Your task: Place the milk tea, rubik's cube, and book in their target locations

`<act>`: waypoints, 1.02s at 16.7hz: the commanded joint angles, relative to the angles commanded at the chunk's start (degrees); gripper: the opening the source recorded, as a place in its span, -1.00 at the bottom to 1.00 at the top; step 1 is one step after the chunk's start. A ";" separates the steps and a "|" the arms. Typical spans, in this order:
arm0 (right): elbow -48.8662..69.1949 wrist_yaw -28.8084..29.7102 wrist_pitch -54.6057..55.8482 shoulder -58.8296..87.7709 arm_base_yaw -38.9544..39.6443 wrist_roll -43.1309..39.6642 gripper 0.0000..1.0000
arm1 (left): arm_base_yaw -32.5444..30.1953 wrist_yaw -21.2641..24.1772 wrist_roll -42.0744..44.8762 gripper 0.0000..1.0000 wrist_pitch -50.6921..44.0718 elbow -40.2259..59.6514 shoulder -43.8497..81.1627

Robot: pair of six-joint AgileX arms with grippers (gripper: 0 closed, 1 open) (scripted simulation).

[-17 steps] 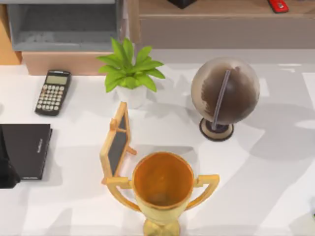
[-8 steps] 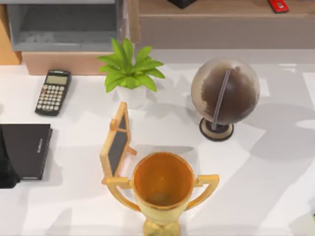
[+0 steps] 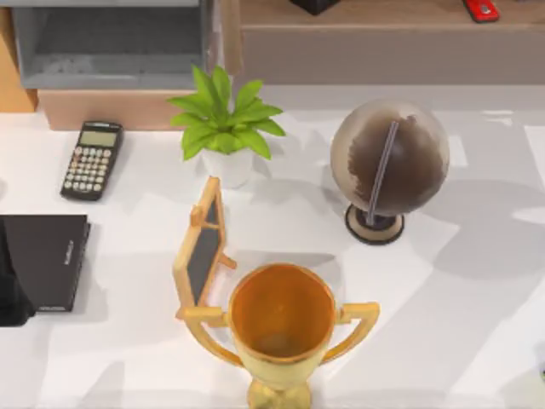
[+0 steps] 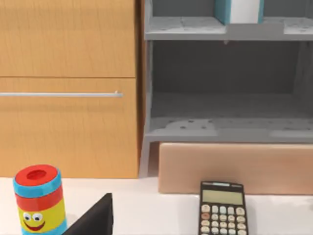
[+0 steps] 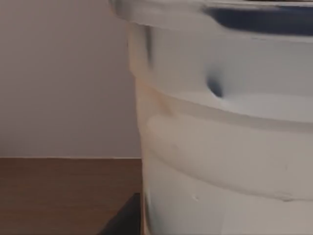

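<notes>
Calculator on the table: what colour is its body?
Black, with pale keys and a greenish display; the calculator shows best in the left wrist view.

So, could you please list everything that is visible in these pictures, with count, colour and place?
calculator: one, black, left part of the table, in front of the shelf unit
notebook: one, thin, black, left edge of the table
potted plant: one, green leaves in a white pot, middle rear
globe: one, brown and grey on a dark base, right of the plant
small chalkboard: one, wooden frame, centre
trophy: one, gold, front centre
book: one, light-blue cover with white pages, standing on the upper grey shelf
can with a smiling face: one, red, blue and yellow, on the table before the wooden cabinet
cup: one, whitish, close to the right wrist camera
left arm: dark part at the table's left edge
</notes>
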 joint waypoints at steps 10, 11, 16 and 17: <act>-0.84 -0.22 0.16 -0.70 0.29 0.11 -1.00 | 0.00 0.00 0.00 1.00 0.00 0.00 0.00; -1.95 -0.46 0.42 -1.56 0.34 0.12 -1.00 | 0.00 0.00 0.00 1.00 0.00 0.00 0.00; -9.76 -1.70 2.22 -7.68 -1.43 0.16 -1.00 | 0.00 0.00 0.00 1.00 0.00 0.00 0.00; -11.55 -1.92 2.56 -8.81 -1.70 0.17 -1.00 | 0.00 0.00 0.00 1.00 0.00 0.00 0.00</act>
